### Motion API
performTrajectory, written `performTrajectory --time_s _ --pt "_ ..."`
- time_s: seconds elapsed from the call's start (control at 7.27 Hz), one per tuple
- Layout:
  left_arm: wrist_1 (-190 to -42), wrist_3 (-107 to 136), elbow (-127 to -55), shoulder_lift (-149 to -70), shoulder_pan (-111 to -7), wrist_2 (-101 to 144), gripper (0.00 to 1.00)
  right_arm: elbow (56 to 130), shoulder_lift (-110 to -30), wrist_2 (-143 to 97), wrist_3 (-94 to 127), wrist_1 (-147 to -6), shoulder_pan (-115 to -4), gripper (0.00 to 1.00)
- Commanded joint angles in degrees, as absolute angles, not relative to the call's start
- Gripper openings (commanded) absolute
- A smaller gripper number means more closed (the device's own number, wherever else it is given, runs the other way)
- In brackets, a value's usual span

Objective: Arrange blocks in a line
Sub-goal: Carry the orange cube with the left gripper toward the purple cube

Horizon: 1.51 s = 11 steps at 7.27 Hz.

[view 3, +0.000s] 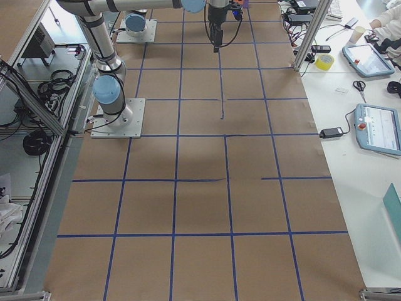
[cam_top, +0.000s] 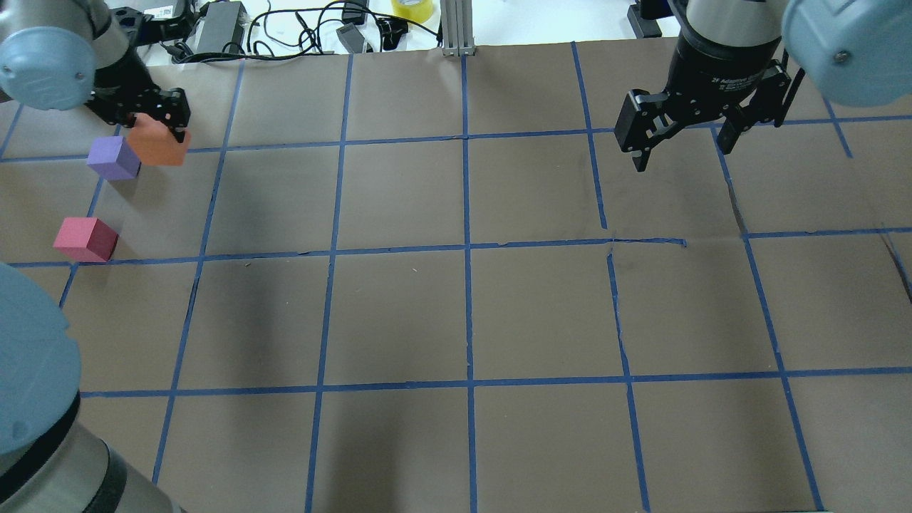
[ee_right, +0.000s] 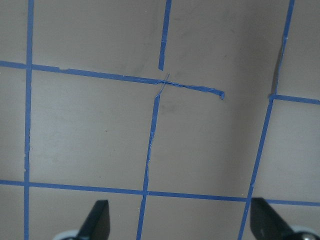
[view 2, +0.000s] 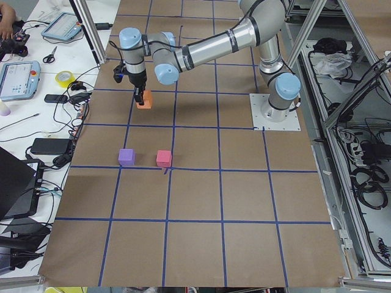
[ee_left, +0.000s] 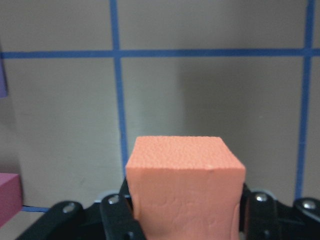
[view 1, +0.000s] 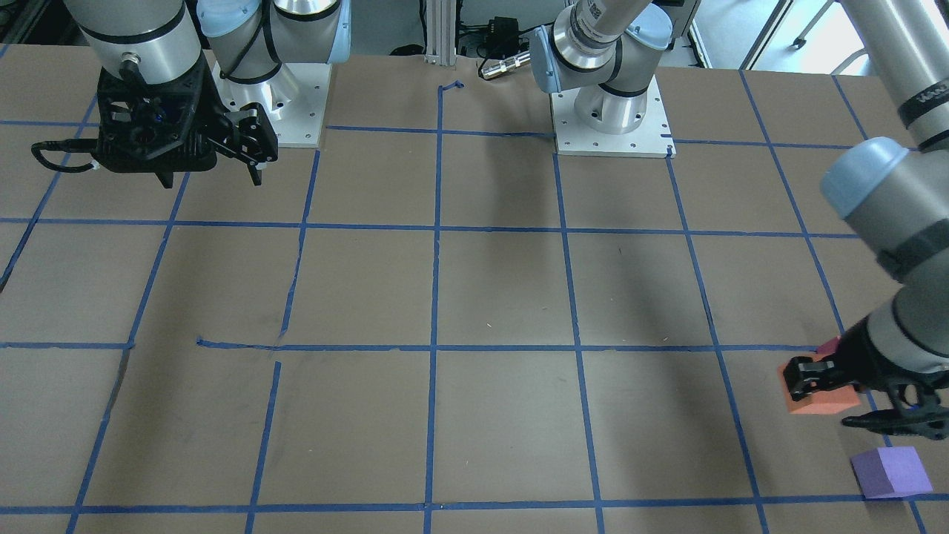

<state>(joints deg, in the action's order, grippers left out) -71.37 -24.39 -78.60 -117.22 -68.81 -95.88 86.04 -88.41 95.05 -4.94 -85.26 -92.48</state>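
Observation:
My left gripper (cam_top: 155,130) is shut on the orange block (cam_top: 160,144) and holds it well above the table at the far left. In the left wrist view the orange block (ee_left: 185,185) fills the space between the fingers (ee_left: 112,212). The purple block (cam_top: 112,157) sits just left of it on the table. The pinkish-red block (cam_top: 85,239) lies nearer the robot, apart from both. My right gripper (cam_top: 680,139) is open and empty, high over the far right of the table; its wrist view shows only taped paper between the fingertips (ee_right: 97,220).
The table is brown paper with a blue tape grid (cam_top: 467,249). Cables, power bricks and a yellow tape roll (cam_top: 412,8) lie beyond the far edge, next to an aluminium post (cam_top: 456,28). The two arm bases (view 1: 612,111) stand at the robot's side.

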Motion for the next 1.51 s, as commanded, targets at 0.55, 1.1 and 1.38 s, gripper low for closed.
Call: performTrajectory --time_s 0.55,1.1,1.38 --pt "-68.29 -34.02 -71.37 -128.31 -57.49 -94.57 0.00 86.04 -88.24 95.01 -4.92 -85.25 -92.37 1.00" --pt "-68.20 -34.01 -71.54 -130.07 -57.30 -93.44 0.00 86.04 -88.24 95.01 -4.92 -85.69 -92.37 1.00" --pt "-68.03 -34.01 -71.72 -131.39 -57.30 -93.25 0.00 86.04 -88.24 94.92 -4.92 -85.69 -92.37 1.00"
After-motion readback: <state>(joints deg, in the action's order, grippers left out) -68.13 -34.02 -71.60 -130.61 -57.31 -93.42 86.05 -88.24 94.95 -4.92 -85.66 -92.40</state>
